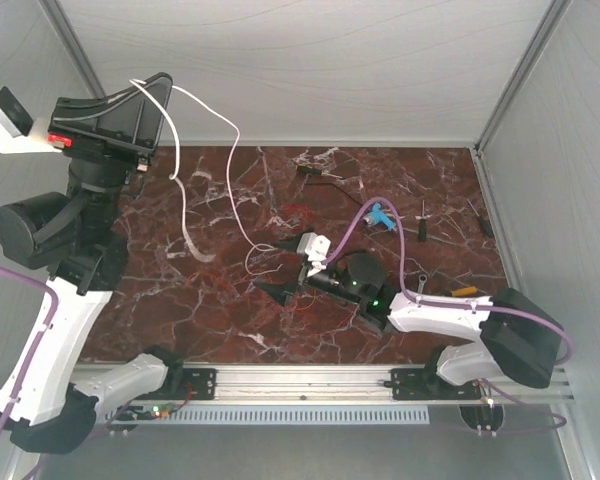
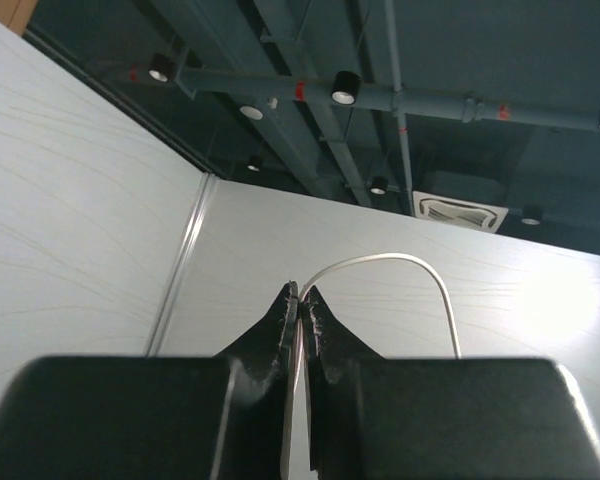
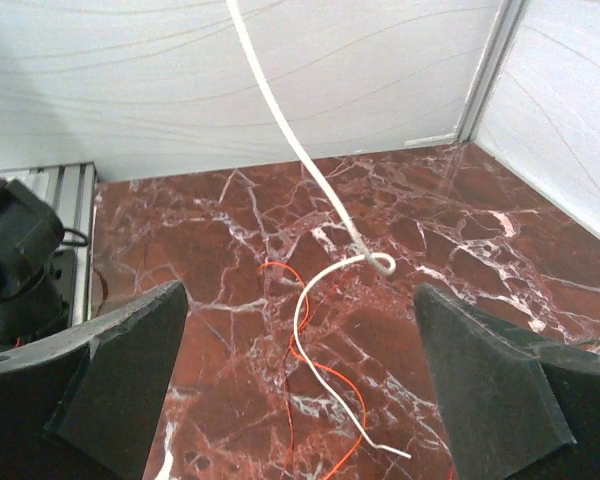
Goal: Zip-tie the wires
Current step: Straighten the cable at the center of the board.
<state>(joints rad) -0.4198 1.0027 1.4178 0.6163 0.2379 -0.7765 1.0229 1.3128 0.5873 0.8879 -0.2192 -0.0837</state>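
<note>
My left gripper (image 1: 158,88) is raised high at the back left and shut on a white wire (image 1: 220,118). In the left wrist view the fingers (image 2: 300,305) pinch that wire (image 2: 400,258), which arcs over to the right. The wire hangs down over the marble table (image 1: 220,310), its end in the air above thin red wires (image 1: 296,212). My right gripper (image 1: 287,280) is low over the table's middle, open and empty. In its wrist view (image 3: 305,380) the white wire (image 3: 310,170) and a red wire (image 3: 298,345) lie between the jaws. I see no zip tie.
A blue object (image 1: 382,215) and small screwdrivers (image 1: 423,222) (image 1: 480,218) lie at the back right, another tool (image 1: 315,172) at the back middle, and a yellow-handled tool (image 1: 463,291) by the right arm. White walls enclose the table.
</note>
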